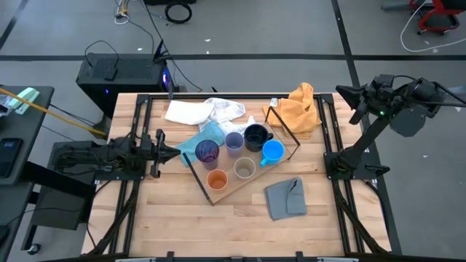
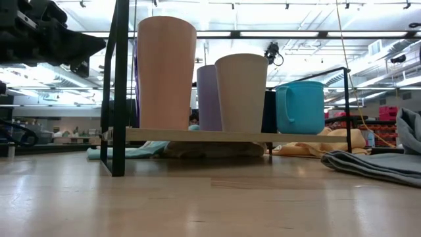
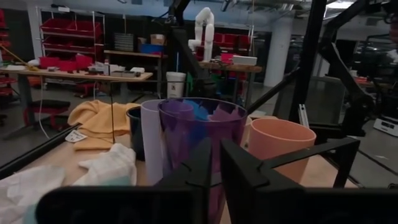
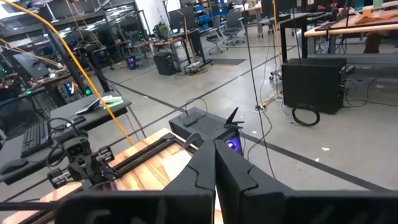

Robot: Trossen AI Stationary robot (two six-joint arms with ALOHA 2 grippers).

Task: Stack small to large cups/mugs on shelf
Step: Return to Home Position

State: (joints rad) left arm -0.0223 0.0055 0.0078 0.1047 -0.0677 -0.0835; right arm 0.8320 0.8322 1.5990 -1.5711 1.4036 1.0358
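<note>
Left gripper (image 1: pixel 177 151) closed, empty, beside purple tumbler (image 1: pixel 207 151); right gripper (image 1: pixel 342 92) closed, raised

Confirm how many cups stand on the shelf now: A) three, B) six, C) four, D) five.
B: the high view shows the purple tumbler, lavender cup, black mug, blue mug, beige cup and orange cup all on the shelf.

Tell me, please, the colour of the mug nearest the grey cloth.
The mug is bright blue; high view.
</note>
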